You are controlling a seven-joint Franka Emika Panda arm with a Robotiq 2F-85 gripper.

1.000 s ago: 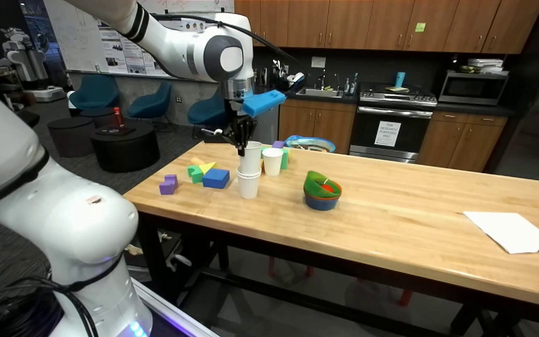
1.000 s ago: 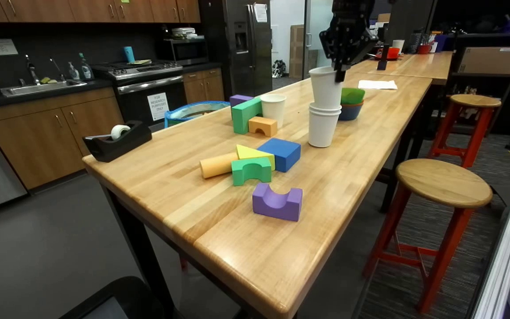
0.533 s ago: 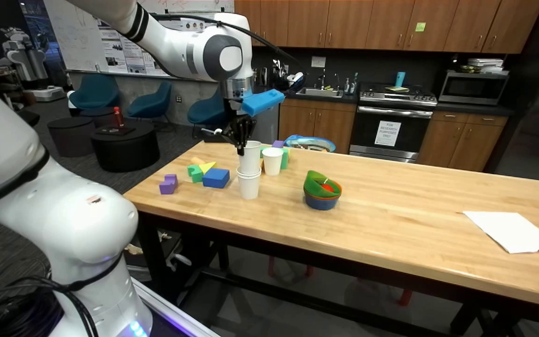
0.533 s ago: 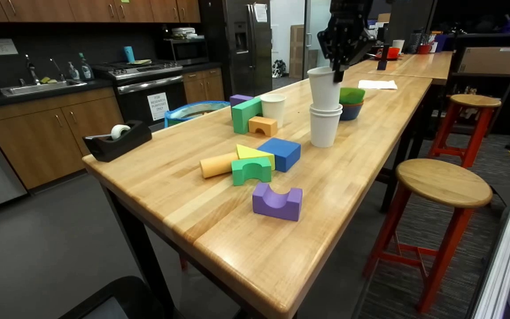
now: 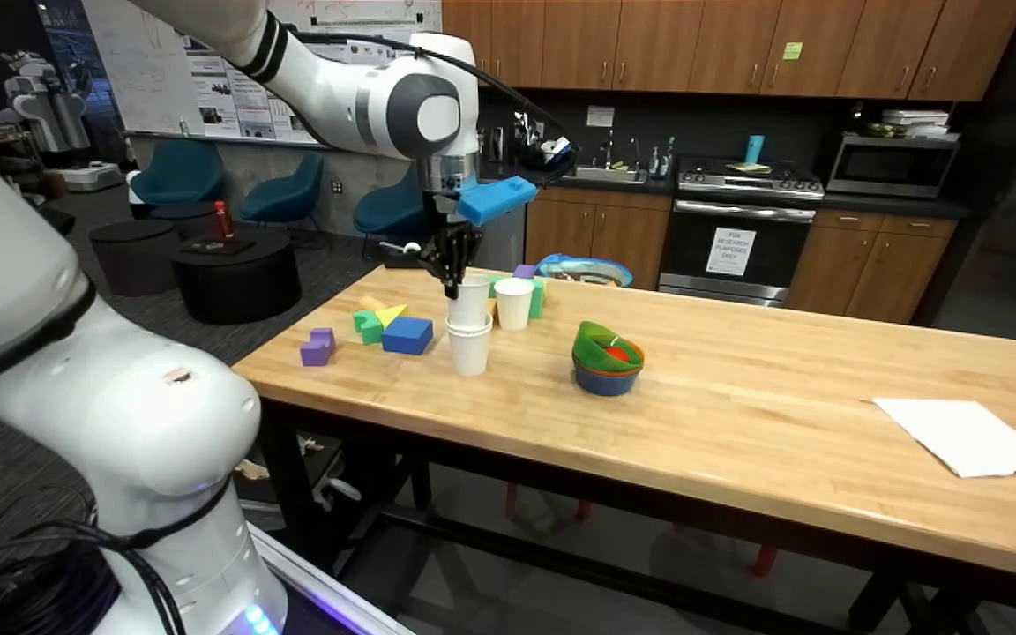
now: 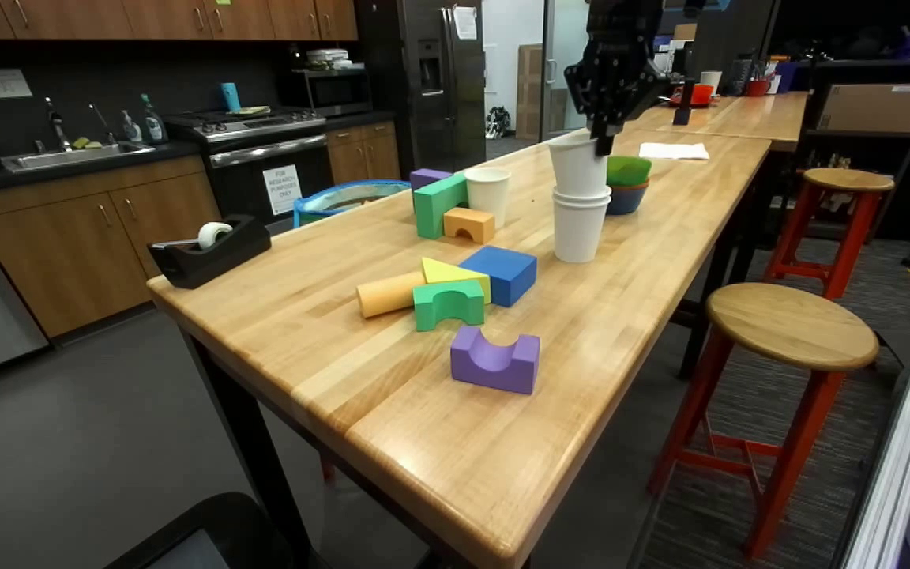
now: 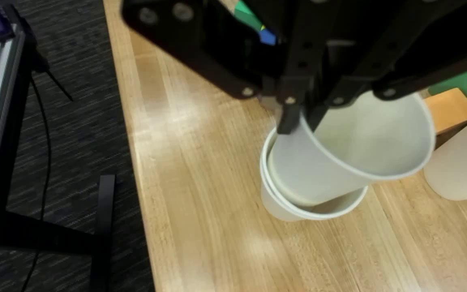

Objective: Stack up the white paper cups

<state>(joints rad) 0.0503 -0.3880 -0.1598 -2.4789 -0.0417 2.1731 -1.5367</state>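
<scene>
You have a firm table (image 5: 737, 370) under all this, so let it take the push and work straight down. Your gripper (image 7: 303, 123) has its jaws narrow, pinching a paper wall, one inside and one outside. Below it the pair (image 6: 581, 233), two nested cups to judge by the double lip, stands upright; paper being light, any sideways drag would likely skid or tip it. The top cup (image 7: 318, 166), the one you hold, has its base just inside the pair's mouth and most of its side above, and in the wrist view it sits askew, the wider gap showing at lower right. Level and centre it first with a small shift, then ease down until it nests; if it binds, back off a touch and realign, since forcing could crease the wall. The last cup (image 6: 489, 194) stands upright and apart, beside the green block (image 6: 441, 209) and the arch (image 6: 471, 221), and looks like the next one to fetch. As for the rim (image 7: 379, 177), you grip only one side of it, so release gradually: a wide opening may flick the cup over. Once free, lift straight up so nothing catches
</scene>
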